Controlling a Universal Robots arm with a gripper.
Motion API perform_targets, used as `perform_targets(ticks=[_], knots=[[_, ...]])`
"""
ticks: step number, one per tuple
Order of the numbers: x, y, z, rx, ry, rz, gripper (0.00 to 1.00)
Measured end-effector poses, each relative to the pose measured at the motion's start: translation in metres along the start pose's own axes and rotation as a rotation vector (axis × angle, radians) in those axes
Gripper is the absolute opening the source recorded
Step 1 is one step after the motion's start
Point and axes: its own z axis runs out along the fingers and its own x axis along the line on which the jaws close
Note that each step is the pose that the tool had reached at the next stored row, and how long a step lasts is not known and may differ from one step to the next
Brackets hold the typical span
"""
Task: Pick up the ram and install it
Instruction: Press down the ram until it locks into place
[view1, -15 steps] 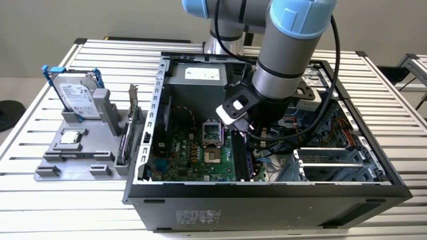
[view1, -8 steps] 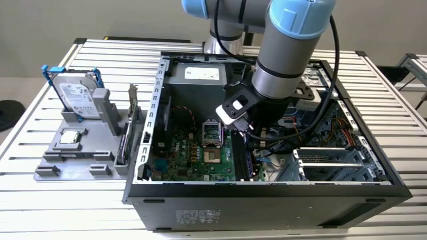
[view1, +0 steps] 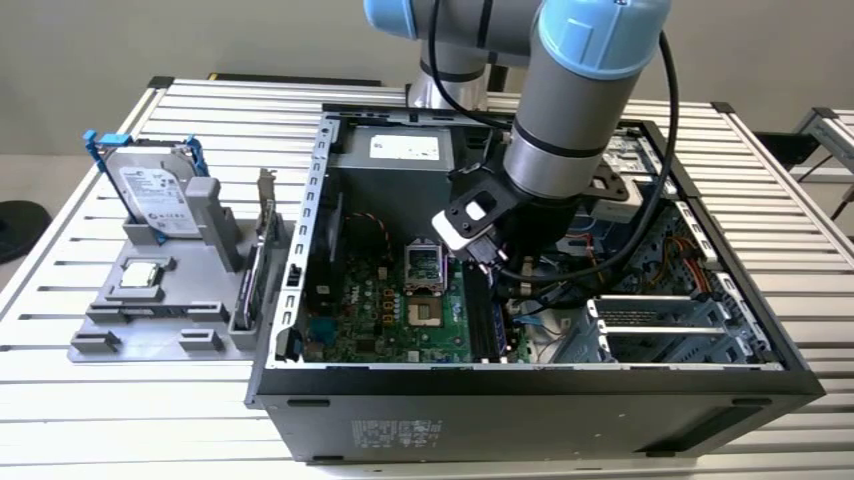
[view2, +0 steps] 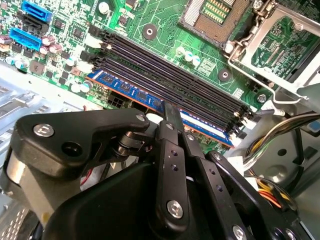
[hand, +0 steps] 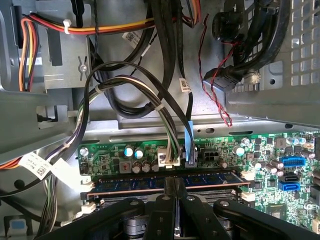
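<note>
The ram (view2: 125, 89) is a long thin blue-faced board with black chips. It stands on edge in the memory slot nearest the motherboard's edge; in the first wrist view the ram (hand: 130, 184) spans between white end latches. My gripper (view2: 170, 111) is shut, its two black fingers pressed together, and the tips rest on the ram's top edge near its middle. The gripper (hand: 175, 181) closes along the ram's length, not across it. In the exterior view the gripper (view1: 505, 290) is deep inside the open computer case (view1: 534, 385).
Empty black memory slots (view2: 165, 65) lie beside the ram, and past them is the processor socket (view2: 215, 12). Cable bundles (hand: 165, 115) hang close over the board edge. A grey fixture (view1: 147, 310) on the exterior view's left holds the hard drive (view1: 154, 195) and an expansion card (view1: 260, 270).
</note>
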Motion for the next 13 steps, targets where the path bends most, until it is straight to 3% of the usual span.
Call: perform_targets(ticks=[13], knots=[[0.0001,0.0,0.0021,0.0,0.0001,0.0,0.0]])
